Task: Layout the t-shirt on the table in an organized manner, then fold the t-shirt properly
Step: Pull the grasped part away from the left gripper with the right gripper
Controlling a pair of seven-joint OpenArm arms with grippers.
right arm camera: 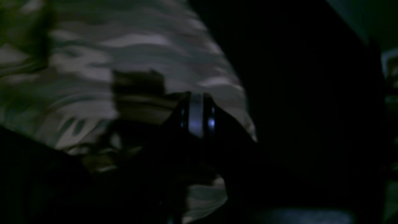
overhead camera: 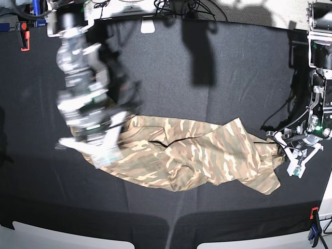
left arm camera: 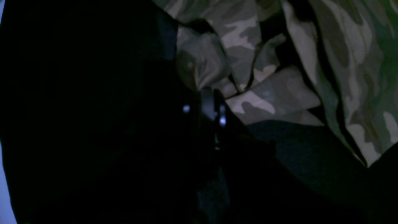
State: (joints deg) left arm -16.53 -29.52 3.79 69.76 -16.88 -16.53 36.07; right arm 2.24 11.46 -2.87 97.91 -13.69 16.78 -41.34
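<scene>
The camouflage t-shirt (overhead camera: 197,150) lies stretched sideways and wrinkled across the middle of the black table (overhead camera: 207,67). In the base view my right gripper (overhead camera: 106,150) is at the shirt's left end, blurred, and my left gripper (overhead camera: 284,147) is at its right end. In the left wrist view the left gripper (left arm camera: 211,93) is shut with a fold of the shirt (left arm camera: 248,62) pinched at its tips, above the black cloth (left arm camera: 295,146). In the right wrist view the right gripper (right arm camera: 196,99) is shut above blurred shirt fabric (right arm camera: 140,46).
A red clamp (overhead camera: 24,40) sits at the back left edge, and a red-and-blue clamp (overhead camera: 313,223) at the front right. White corners (overhead camera: 52,236) show along the front edge. Cables (overhead camera: 176,8) lie behind the table's far edge.
</scene>
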